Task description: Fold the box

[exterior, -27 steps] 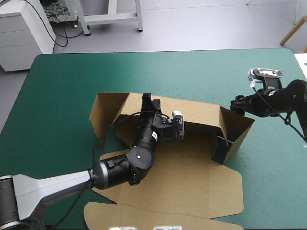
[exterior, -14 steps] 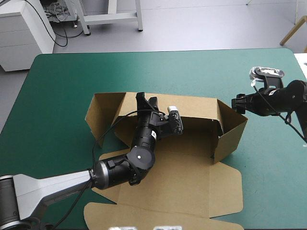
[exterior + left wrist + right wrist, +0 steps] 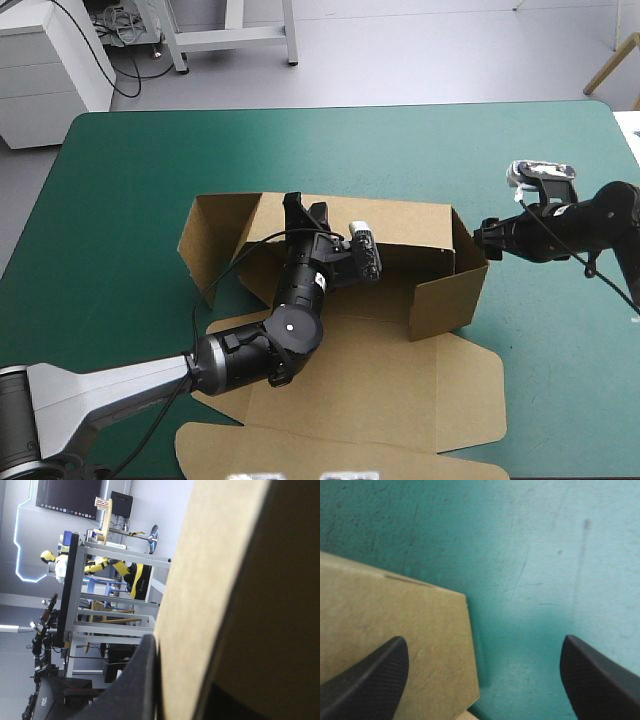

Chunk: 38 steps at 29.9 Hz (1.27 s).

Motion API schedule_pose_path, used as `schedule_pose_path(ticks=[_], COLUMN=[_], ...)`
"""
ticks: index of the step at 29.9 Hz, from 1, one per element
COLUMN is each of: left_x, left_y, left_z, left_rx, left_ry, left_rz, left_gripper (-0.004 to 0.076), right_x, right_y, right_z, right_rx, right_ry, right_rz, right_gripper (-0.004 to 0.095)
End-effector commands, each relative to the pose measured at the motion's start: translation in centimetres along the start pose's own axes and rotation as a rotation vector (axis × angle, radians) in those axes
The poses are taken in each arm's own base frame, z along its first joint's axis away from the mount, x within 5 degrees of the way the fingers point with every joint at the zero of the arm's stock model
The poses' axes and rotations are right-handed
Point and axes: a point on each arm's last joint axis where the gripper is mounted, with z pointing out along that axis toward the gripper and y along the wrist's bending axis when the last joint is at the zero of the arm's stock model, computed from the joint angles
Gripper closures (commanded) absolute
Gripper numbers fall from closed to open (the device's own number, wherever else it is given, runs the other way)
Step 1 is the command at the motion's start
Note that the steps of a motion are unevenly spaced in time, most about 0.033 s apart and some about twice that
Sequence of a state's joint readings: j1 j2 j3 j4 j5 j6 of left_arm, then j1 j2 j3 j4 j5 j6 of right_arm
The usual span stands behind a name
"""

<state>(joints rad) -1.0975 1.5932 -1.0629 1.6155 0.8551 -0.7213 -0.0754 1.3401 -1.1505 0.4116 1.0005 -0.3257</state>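
The brown box (image 3: 400,380) lies mid-table with its back wall (image 3: 410,225) raised. My left gripper (image 3: 303,208) reaches up from inside and is shut on that wall's top edge. In the left wrist view the board (image 3: 225,580) runs between the fingers of the left gripper (image 3: 180,672), with one black finger (image 3: 132,685) against it. The right side wall (image 3: 450,295) stands folded inward. My right gripper (image 3: 484,234) is at that wall's outer far corner. In the right wrist view it (image 3: 484,641) is open, with the box's corner (image 3: 420,625) under one finger.
The box's lid panel (image 3: 330,440) lies flat toward the table's near edge, its flaps spread. The left end flap (image 3: 205,245) stands angled outward. Bare teal-green cover (image 3: 560,340) lies to the right of the box and beyond it.
The right side wall has swung inward to the left and the right gripper has followed it leftward. The left gripper holds the back wall, which shifted slightly left earlier.
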Motion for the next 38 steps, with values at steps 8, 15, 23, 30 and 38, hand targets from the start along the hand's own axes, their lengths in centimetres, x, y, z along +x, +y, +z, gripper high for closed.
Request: schedule_pose_path(ticks=[8,15,23,30,38], left_x=[-0.5,-0.4,-0.4,-0.4,-0.4], left_y=[1.4,0.9,0.9,0.9,0.9], left_z=[-0.9,-0.9,-0.9,-0.9,-1.0], left_rx=[0.032,0.08,0.081,0.086,0.089], left_ry=[-0.044,-0.033,-0.037,-0.037,-0.042], left_rz=[0.142,0.202,0.217,0.212,0.212], left_gripper=[0.0734,0.0734,0.0734,0.0734,0.0734], right_x=[4.4,7.7,10.3,10.6,9.6], right_y=[2.1,2.6,3.1,3.8,5.0], right_z=[-0.9,-0.2,0.9,1.3,1.9], right_rx=[-0.142,-0.185,-0.249,-0.306,-0.205], right_ry=[-0.156,-0.201,-0.246,-0.286,-0.383], right_rz=[-0.088,-0.175,-0.335,-0.359,-0.359], right_gripper=[0.0157,0.0159,0.0198,0.0211,0.035])
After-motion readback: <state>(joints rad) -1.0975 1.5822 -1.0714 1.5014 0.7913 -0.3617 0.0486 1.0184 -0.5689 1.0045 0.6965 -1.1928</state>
